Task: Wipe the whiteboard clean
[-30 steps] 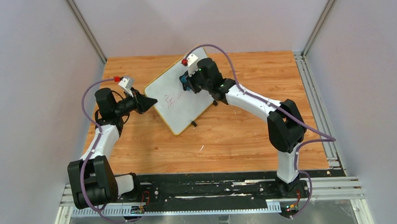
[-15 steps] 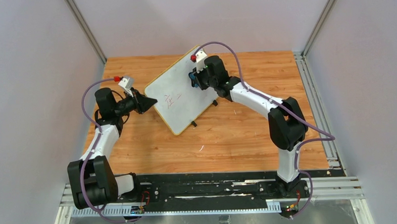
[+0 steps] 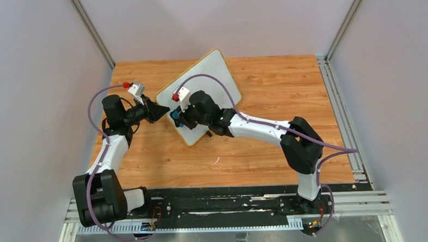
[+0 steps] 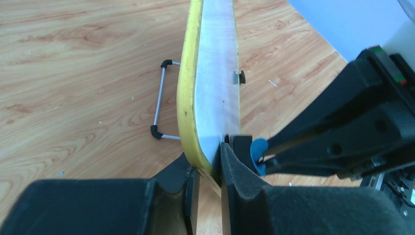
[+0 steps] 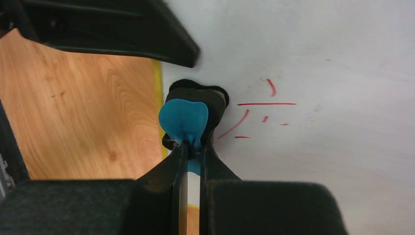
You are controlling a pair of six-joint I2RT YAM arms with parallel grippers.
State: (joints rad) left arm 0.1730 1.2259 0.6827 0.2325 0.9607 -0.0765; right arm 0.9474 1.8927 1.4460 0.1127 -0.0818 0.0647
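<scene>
The whiteboard [image 3: 214, 68] is white with a yellow rim and stands tilted on small black feet [image 3: 209, 134]. My left gripper [image 3: 164, 109] is shut on its left edge; the left wrist view shows the rim [image 4: 187, 98] clamped between the pads [image 4: 209, 171]. My right gripper [image 3: 177, 119] is shut on the blue eraser [image 5: 183, 119] and presses it against the board face near that edge. The eraser also shows in the left wrist view [image 4: 258, 152]. A few red strokes [image 5: 259, 113] lie just right of the eraser. In the top view my right arm hides the writing.
The wooden table [image 3: 264, 156] carries the board. A wire stand [image 4: 159, 105] props the board from behind. My left gripper's finger [image 5: 122, 34] sits close above the eraser. Grey walls enclose the table on three sides.
My right gripper has swept the eraser from the board's far upper part down and left across the face to the left edge. The left gripper has not moved.
</scene>
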